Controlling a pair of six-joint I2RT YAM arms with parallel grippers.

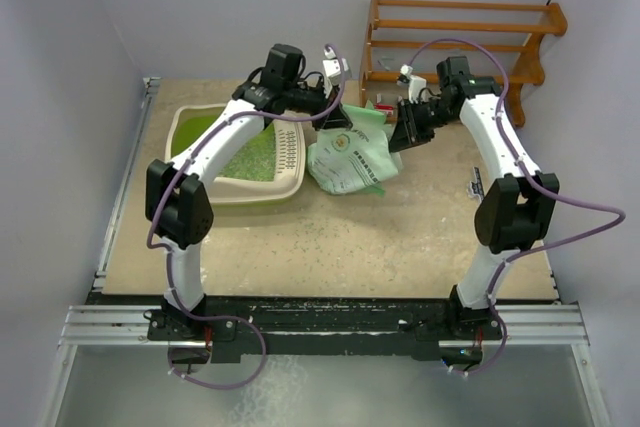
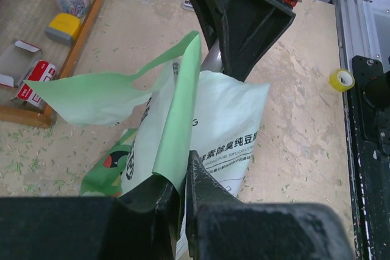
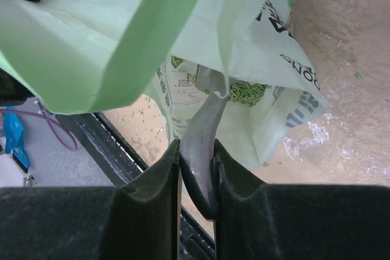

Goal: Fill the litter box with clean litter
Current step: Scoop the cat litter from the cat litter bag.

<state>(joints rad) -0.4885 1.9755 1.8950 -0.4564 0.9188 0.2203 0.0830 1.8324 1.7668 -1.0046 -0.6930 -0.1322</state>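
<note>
One litter box (image 1: 262, 193) sits just beside the bag (image 1: 350, 162), on the bag's left in the overhead view. A patch of green litter (image 1: 250, 157) is spread over part of its lime floor, and the left arm crosses above it and covers some of the tray.

There is one bag and two grippers, both at the bag's mouth. The left gripper (image 2: 183, 181) is pinched tight on a fold of the bag's green edge, with film caught between the fingers. The right gripper (image 3: 196, 147) is clamped on one grey handle (image 3: 201, 132) that curves down into the bag. Whatever is on the end of that handle is buried from sight.

Inside the bag, only a small pocket of pellets shows past the folded plastic. Loose pellets dot the table (image 1: 350, 247) around the bag, too many and too small to count.

Behind the bag stands one wooden rack (image 1: 460, 22). The small items on it in the left wrist view include a clear jar, a yellow and grey item and a red and white item that is cut off and hard to make out. One yellow tape roll (image 2: 341, 79) lies well apart from the bag.
</note>
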